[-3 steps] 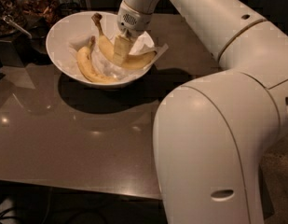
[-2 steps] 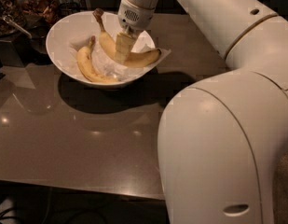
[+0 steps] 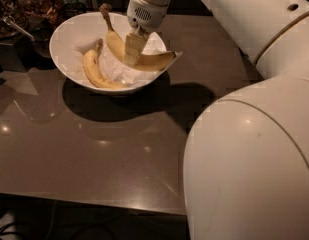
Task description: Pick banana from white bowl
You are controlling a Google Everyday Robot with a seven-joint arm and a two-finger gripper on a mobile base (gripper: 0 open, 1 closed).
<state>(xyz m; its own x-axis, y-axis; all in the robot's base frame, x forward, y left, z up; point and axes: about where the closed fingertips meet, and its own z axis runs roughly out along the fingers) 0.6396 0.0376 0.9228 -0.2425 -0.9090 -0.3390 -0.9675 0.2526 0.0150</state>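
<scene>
The banana (image 3: 153, 61), thick, bent and with a dark brown stem tip, is tilted over the right side of the white bowl (image 3: 69, 29), its stem pointing up past the far rim. My gripper (image 3: 134, 50) reaches down from above and is shut on the banana's middle. A slimmer second banana (image 3: 94, 70) lies on the crumpled white paper (image 3: 114, 66) in the bowl's left part, apart from the gripper. The bowl stands at the back left of the brown table (image 3: 94, 149).
Jars of snacks (image 3: 39, 4) and a dark container (image 3: 9, 49) stand at the back left beside the bowl. My large white arm (image 3: 254, 134) fills the right side. The table's front edge (image 3: 94, 201) runs along the bottom.
The gripper has risen a little with the banana, whose stem now stands higher above the bowl's rim. The slimmer banana has not moved.
</scene>
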